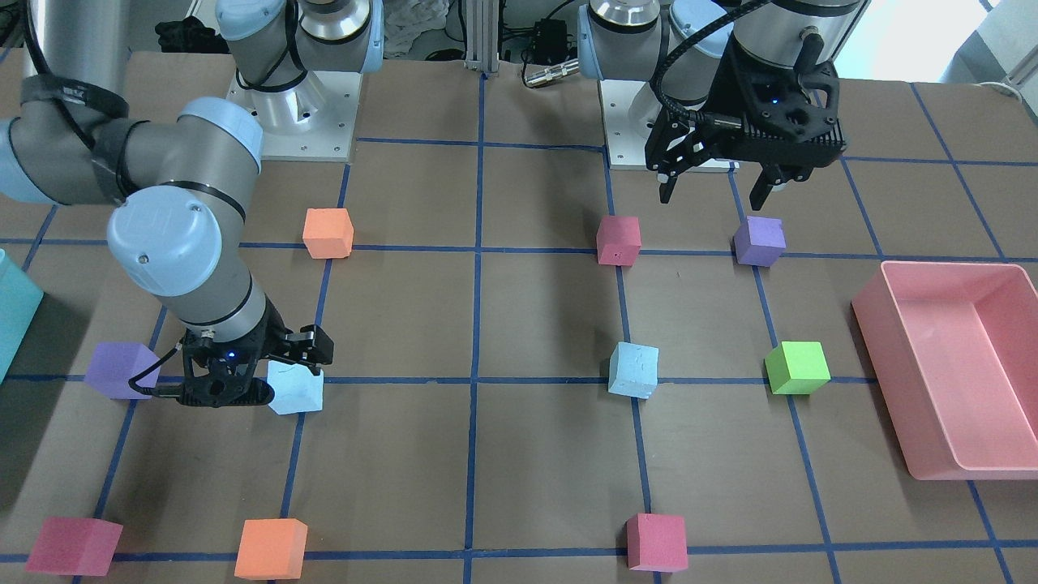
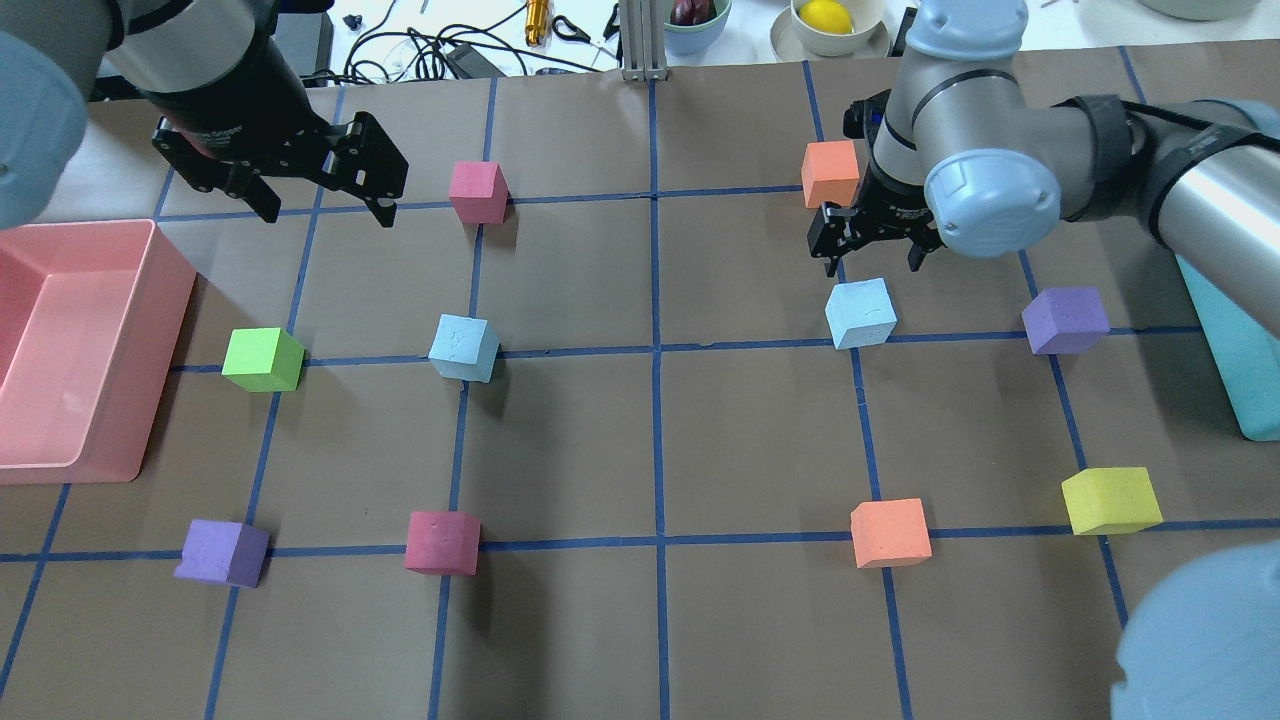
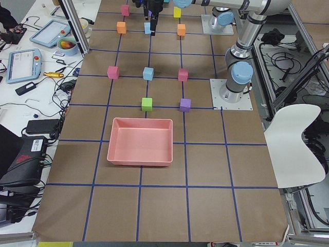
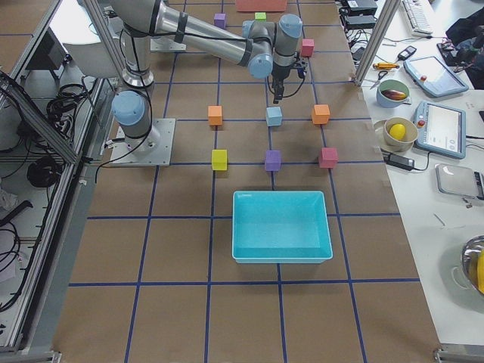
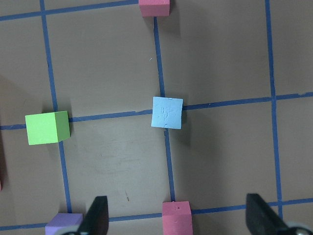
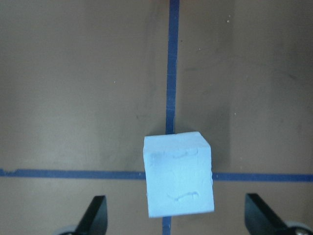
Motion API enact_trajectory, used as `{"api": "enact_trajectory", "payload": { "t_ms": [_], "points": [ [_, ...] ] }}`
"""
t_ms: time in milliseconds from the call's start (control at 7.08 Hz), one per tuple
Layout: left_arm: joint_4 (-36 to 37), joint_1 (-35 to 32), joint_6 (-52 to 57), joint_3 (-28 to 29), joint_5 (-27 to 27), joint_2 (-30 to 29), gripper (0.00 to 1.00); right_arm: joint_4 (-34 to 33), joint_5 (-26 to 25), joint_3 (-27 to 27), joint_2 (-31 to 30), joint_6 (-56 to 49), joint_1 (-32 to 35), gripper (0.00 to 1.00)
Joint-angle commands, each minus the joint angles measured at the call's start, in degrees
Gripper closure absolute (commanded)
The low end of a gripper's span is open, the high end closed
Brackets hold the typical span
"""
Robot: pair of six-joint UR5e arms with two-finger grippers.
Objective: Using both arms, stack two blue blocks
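One pale blue block (image 2: 861,313) lies on the right half of the table, and also shows in the front view (image 1: 296,389). My right gripper (image 2: 871,266) is open and hovers just over it. In the right wrist view the block (image 6: 178,174) sits between the two fingers (image 6: 95,218), untouched. The other blue block (image 2: 464,348) lies left of centre, and also shows in the front view (image 1: 633,370). My left gripper (image 2: 325,212) is open, empty and raised. It is nearly above that block, which shows ahead in the left wrist view (image 5: 167,112).
A pink bin (image 2: 165,330) stands at the left edge and a teal bin (image 2: 1240,390) at the right edge. Green (image 2: 263,359), purple (image 2: 1065,320), orange (image 2: 830,173), pink (image 2: 477,192) and yellow (image 2: 1110,500) cubes, among others, are scattered on the grid.
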Motion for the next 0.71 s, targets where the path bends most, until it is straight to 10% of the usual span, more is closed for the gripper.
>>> {"api": "enact_trajectory", "payload": {
  "t_ms": [0, 424, 565],
  "points": [
    [0.1, -0.1, 0.0, -0.1, 0.0, 0.0, 0.0, -7.4, -0.1, 3.0, 3.1, -2.4, -0.1, 0.0],
    [0.0, -0.1, 0.0, -0.2, 0.2, -0.1, 0.0, -8.5, 0.1, 4.2, 5.1, -2.5, -1.2, 0.0],
    [0.0, -0.1, 0.2, -0.2, 0.3, -0.1, 0.0, -8.4, 0.5, 4.2, 5.3, -2.4, -1.2, 0.25]
  ]
}}
